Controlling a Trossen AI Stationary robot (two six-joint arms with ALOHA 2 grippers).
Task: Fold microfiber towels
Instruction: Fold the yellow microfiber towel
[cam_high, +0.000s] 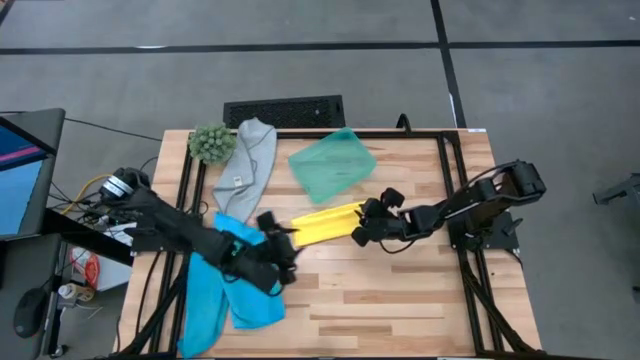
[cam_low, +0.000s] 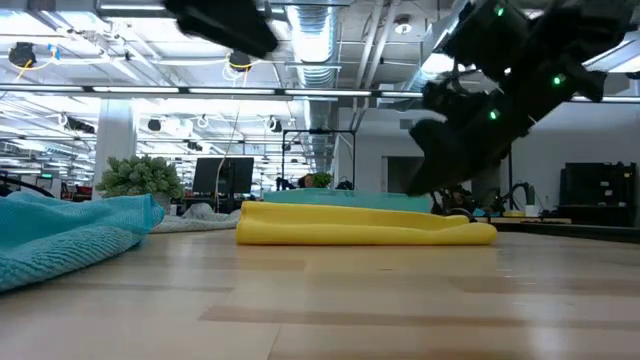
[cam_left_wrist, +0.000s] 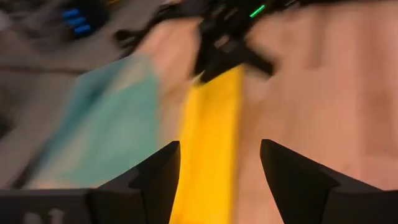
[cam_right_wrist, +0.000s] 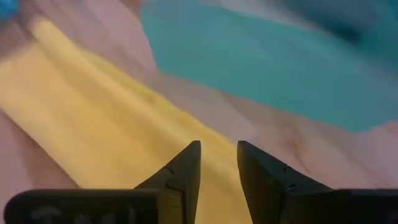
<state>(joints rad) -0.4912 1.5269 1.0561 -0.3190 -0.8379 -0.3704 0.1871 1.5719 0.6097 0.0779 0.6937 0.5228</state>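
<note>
A yellow towel (cam_high: 325, 222) lies folded into a long narrow strip at the table's middle, flat on the wood; it also shows in the low view (cam_low: 365, 225). My left gripper (cam_high: 288, 243) hangs open above the strip's left end, a finger to either side (cam_left_wrist: 217, 168), well clear of it in the low view (cam_low: 225, 20). My right gripper (cam_high: 360, 230) hovers over the strip's right end (cam_right_wrist: 219, 158), its fingers only a narrow gap apart and empty. Two sky-blue towels (cam_high: 235, 290) lie crumpled at the near left. A grey towel (cam_high: 250, 160) lies at the far left.
A translucent teal cloth (cam_high: 333, 165) sits just beyond the yellow strip. A fuzzy green plant ball (cam_high: 211, 143) stands at the far left corner, and a dark keyboard (cam_high: 283, 110) lies beyond the far edge. Bare wood (cam_high: 400, 300) spreads at the near right.
</note>
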